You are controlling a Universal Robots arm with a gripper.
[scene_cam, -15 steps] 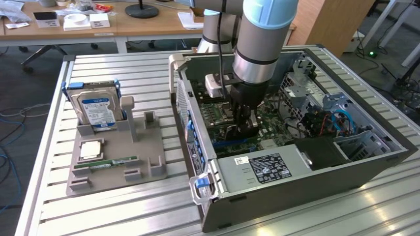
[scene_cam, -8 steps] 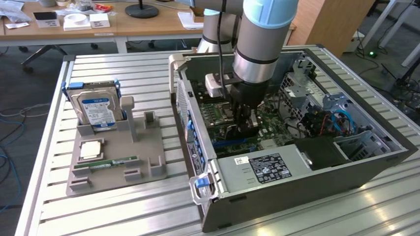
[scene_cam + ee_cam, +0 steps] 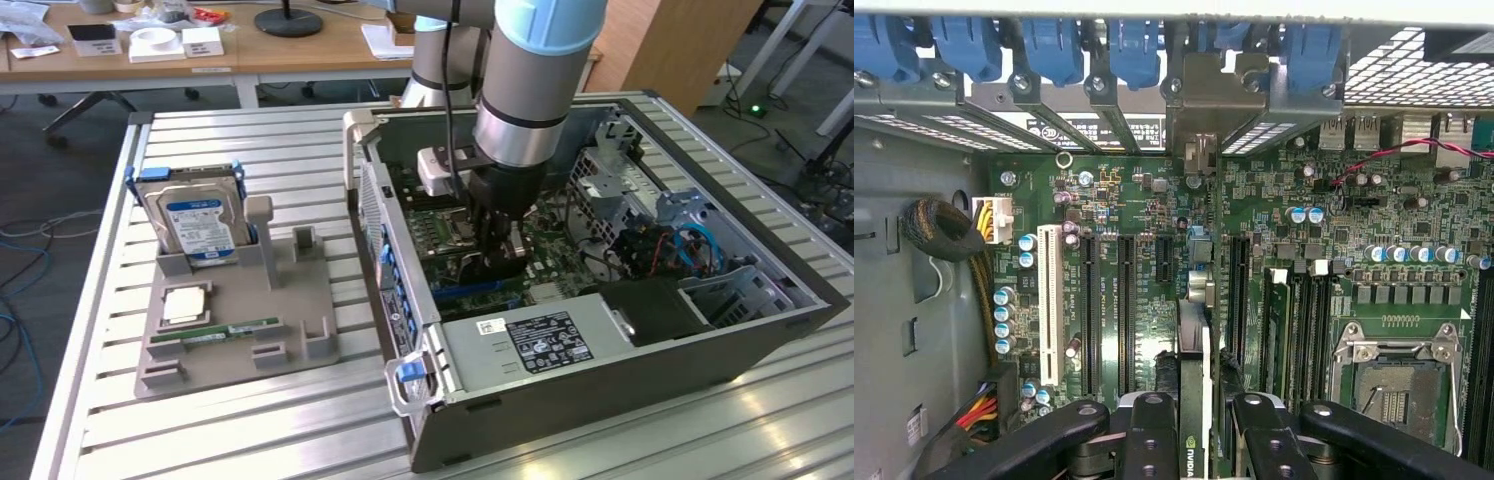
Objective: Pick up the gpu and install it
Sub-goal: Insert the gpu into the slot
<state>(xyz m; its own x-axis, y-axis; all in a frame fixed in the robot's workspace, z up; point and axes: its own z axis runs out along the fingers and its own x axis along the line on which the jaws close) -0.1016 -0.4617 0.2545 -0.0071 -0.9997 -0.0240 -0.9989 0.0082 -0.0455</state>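
Computer case [image 3: 747, 330] lying open on slatted table [image 3: 267, 440], toward exterior view's right edge. Arm reaching down into case over motherboard [image 3: 1144, 290]. Gripper [image 3: 1194, 425] clamping narrow on gpu [image 3: 1192, 380], card held edge-on above long slot [image 3: 1238, 290] beside rear brackets. Step in hand, by my reading: insertion. Calling for exact edge-to-slot alignment, straight seating, bracket meeting rear opening.

gpu [image 3: 1194, 380], thin black card, edge-on upright, over motherboard slots inside case
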